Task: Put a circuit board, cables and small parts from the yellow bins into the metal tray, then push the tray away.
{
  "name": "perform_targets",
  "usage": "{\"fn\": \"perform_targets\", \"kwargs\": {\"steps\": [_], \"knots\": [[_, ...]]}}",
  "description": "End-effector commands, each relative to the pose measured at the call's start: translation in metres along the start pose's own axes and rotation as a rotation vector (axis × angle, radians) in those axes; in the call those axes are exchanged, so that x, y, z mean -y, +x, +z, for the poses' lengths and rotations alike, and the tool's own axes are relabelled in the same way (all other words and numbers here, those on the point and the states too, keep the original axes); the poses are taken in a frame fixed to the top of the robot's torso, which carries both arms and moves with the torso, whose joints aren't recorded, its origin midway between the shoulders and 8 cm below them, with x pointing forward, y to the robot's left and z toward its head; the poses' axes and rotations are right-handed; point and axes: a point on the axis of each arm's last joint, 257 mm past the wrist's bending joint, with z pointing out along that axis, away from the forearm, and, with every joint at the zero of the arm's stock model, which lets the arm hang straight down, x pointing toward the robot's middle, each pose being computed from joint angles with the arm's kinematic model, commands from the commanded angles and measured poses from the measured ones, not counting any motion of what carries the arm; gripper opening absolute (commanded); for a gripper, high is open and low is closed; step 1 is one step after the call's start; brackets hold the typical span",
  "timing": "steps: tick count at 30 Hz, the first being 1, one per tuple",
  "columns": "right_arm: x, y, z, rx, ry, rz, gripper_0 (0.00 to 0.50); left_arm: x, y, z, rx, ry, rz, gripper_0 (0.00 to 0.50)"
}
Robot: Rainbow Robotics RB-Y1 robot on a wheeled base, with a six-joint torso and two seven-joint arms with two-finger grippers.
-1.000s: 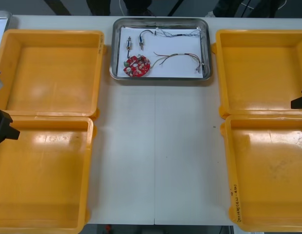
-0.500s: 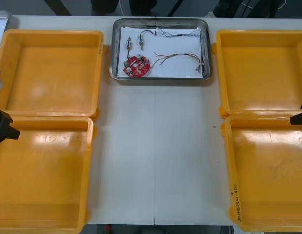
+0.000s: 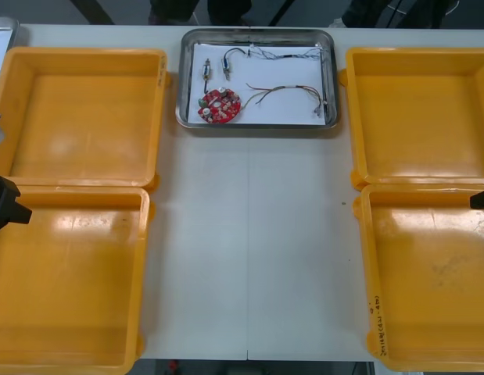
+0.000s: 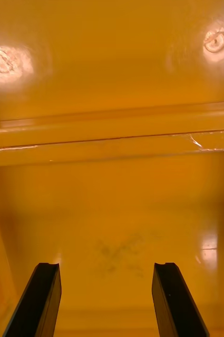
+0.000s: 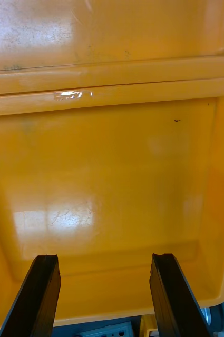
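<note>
Right tool (image 3: 482,197) slid out toward desk's right edge, wide, holding nothing; left tool (image 3: 5,205) same at left edge. Tray (image 3: 257,126) sits at far edge, board (image 3: 219,105), cables (image 3: 288,92) inside. Reckon push done, only parking left.

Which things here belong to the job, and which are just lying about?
Job: metal tray, red circuit board, cables, small metal parts, yellow bins, left gripper, right gripper, both open at the table's sides.
Lying about: second tray, far left corner.
</note>
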Motion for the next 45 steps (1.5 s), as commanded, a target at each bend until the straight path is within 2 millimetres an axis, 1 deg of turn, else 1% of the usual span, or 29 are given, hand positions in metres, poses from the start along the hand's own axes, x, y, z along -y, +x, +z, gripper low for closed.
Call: {"fn": "perform_targets", "kwargs": {"steps": [1, 4, 7, 45], "knots": [[0.0251, 0.0061, -0.0107, -0.014, 0.079, -0.055, 0.500, -0.0163, -0.0008, -0.0133, 0.016, -0.059, 0.065, 0.500], [0.0302, 0.0067, -0.0103, -0.026, 0.069, -0.039, 0.500, -0.0163, -0.0008, -0.0133, 0.016, -0.059, 0.065, 0.500], [0.0260, 0.0088, -0.0103, -0.034, 0.038, -0.030, 0.500, -0.0163, -0.0008, -0.0133, 0.016, -0.059, 0.065, 0.500], [0.0262, 0.0111, -0.0098, -0.038, 0.033, -0.027, 0.500, -0.0163, -0.0008, -0.0133, 0.016, -0.059, 0.065, 0.500]]}}
